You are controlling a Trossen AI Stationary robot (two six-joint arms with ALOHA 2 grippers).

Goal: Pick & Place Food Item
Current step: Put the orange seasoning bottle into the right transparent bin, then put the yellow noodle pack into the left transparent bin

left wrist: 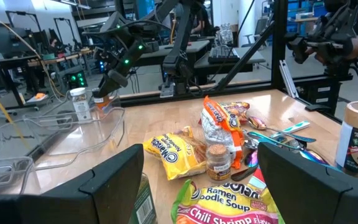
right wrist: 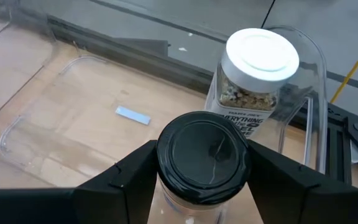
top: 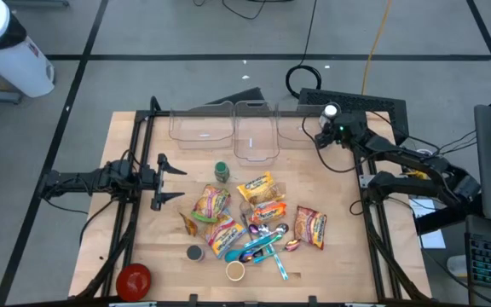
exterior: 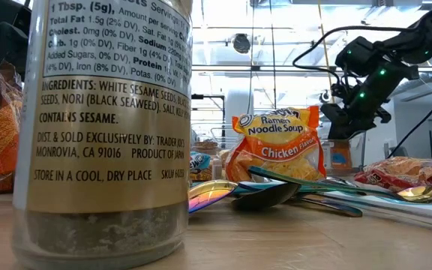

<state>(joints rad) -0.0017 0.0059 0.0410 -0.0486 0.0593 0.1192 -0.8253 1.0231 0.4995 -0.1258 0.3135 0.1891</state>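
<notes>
Right gripper [right wrist: 201, 180] – jaws grasping black-lidded clear jar [right wrist: 202, 155] over far-right clear plastic bin [right wrist: 291, 118] | risk – knocking white-lidded jar [right wrist: 260, 68] there | left gripper [top: 162, 179] released, waiting left.

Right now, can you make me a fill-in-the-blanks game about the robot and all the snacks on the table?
1. The right gripper holds a jar with a ____ lid.
2. The jar already in the clear bin has a ____ lid.
3. The left gripper holds ____.
4. The front ramen packet in the low view says ____ flavor.

Answers: black; white; nothing; chicken
</notes>
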